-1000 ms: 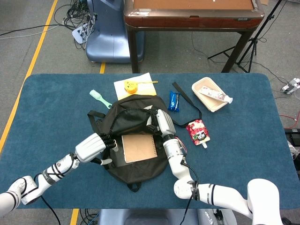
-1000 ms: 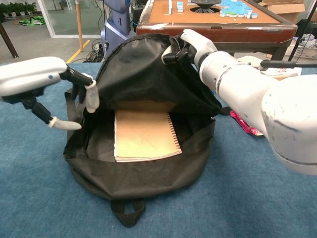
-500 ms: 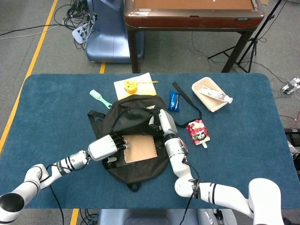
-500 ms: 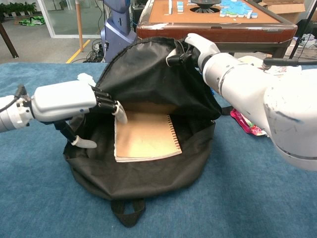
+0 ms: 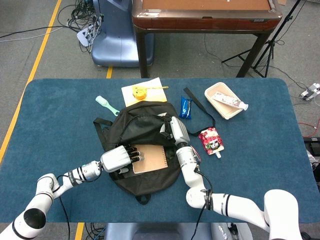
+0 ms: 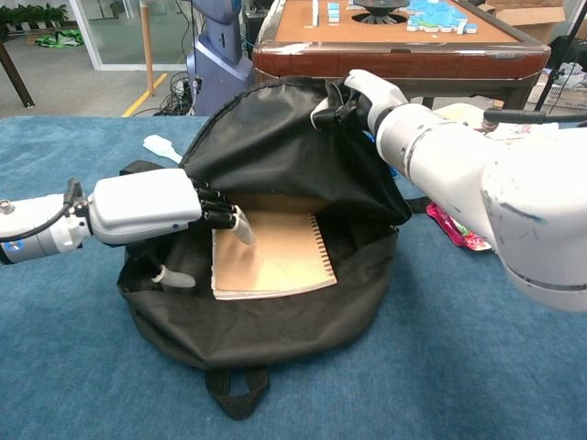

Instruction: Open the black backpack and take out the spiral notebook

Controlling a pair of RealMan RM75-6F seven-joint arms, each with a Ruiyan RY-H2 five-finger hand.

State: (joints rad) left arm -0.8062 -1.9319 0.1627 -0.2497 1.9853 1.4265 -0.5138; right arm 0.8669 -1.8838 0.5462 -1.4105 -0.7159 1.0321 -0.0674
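Observation:
The black backpack (image 5: pixel 135 131) (image 6: pixel 275 156) lies unzipped on the blue table, its upper flap lifted. My right hand (image 5: pixel 171 127) (image 6: pixel 362 95) grips the flap's top edge and holds it up. Inside lies the brown spiral notebook (image 5: pixel 150 159) (image 6: pixel 275 261), flat, with its coil on the right side. My left hand (image 5: pixel 120 158) (image 6: pixel 151 209) reaches into the opening from the left; its fingertips (image 6: pixel 240 225) rest on the notebook's upper left corner while the thumb hangs below at the bag's rim. The left hand holds nothing.
Behind the bag lie a yellow sheet with a yellow tape measure (image 5: pixel 139 91), a mint brush (image 5: pixel 106 105), a blue packet (image 5: pixel 185 107), a red pouch (image 5: pixel 211 140) and a white tray (image 5: pixel 223 100). A wooden table (image 5: pixel 205 20) stands beyond the far edge.
My left hand has moved right from beside the bag into the opening, and its fingers now lie on the notebook's corner. The right hand keeps the flap raised.

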